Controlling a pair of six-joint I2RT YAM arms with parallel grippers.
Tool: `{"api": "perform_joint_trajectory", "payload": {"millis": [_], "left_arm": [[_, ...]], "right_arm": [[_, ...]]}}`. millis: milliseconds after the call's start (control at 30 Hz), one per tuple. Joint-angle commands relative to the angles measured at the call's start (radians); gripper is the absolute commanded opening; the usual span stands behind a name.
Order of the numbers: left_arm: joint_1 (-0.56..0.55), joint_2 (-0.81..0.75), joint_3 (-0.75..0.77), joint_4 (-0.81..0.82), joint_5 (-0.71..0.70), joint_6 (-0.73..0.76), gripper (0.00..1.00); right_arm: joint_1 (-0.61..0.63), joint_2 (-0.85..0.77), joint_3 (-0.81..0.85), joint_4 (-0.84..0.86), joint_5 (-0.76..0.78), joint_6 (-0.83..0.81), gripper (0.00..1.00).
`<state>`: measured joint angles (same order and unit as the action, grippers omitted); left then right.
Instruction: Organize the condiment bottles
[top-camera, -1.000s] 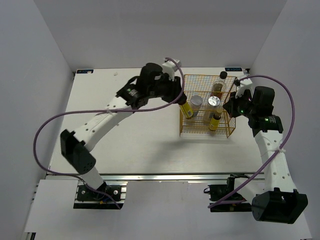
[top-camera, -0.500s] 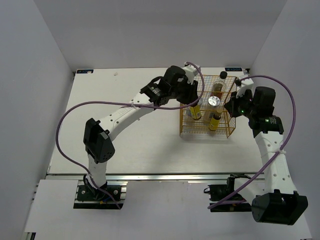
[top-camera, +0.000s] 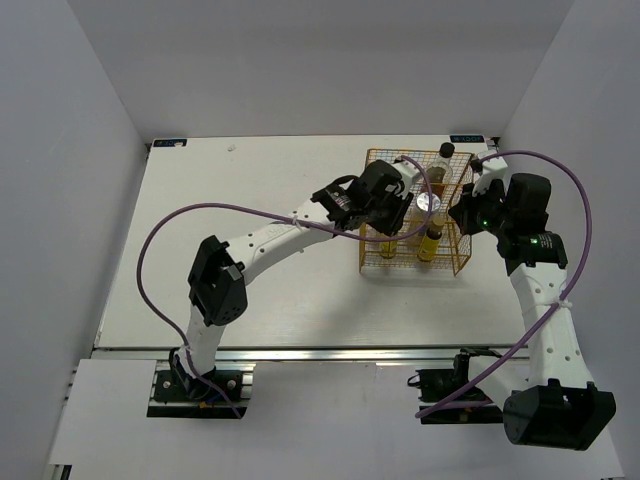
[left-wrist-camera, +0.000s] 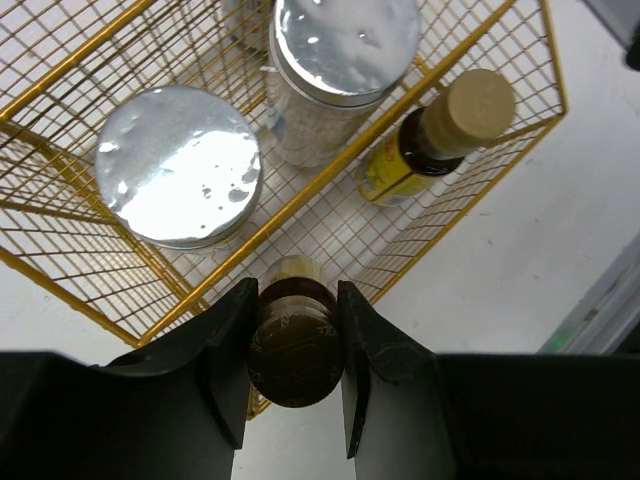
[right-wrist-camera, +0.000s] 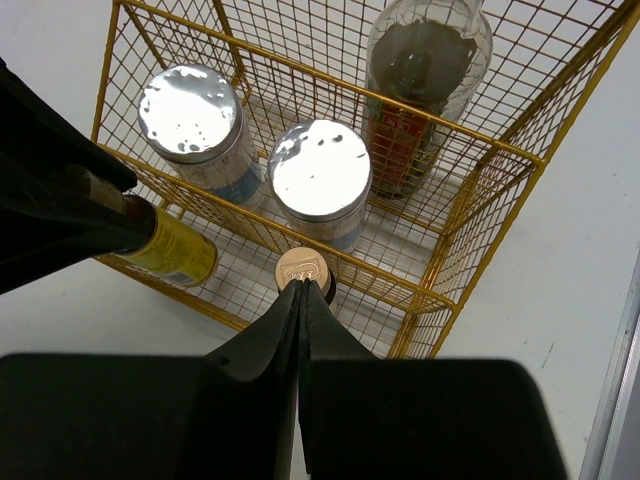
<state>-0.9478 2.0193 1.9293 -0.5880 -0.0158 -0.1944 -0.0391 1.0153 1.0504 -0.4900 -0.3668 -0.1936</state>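
Here the left hand (left-wrist-camera: 296, 310) clamps a small yellow-labelled bottle (left-wrist-camera: 292, 355) by its cap at the edge of the basket (right-wrist-camera: 330, 80). The right hand (right-wrist-camera: 301, 288) is pinched shut, empty.

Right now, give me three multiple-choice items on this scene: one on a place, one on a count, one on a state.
1. Where does the dark-sauce bottle stand? A in the basket; B left of it; C right of it.
2. How many silver-lidded cylinders are in the basket? A one; B two; C four.
3. The left gripper is: A open, empty; B shut on a small brown bottle; C out of view.
Key: 1 A, wire walls surround it; 2 B, two shiny lids show; 3 B, both fingers press the bottle's cap.
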Motion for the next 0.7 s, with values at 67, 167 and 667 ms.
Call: {"api": "perform_joint_trajectory", "payload": {"millis": [67,167,667], "left_arm": [[-0.012,-0.016,0.020,0.019,-0.091,0.032,0.00],[-0.014,0.012,0.026,0.010,-0.099,0.033,0.02],[-0.028,0.013,0.007,0.014,-0.121,0.021,0.70]], "right_arm": [[-0.002,-0.018,-0.003,0.044,-0.001,0.005,0.00],[-0.002,-0.021,-0.007,0.044,-0.001,0.005,0.00],[-0.002,-0.032,-0.024,0.047,0.002,0.010,0.00]]}}
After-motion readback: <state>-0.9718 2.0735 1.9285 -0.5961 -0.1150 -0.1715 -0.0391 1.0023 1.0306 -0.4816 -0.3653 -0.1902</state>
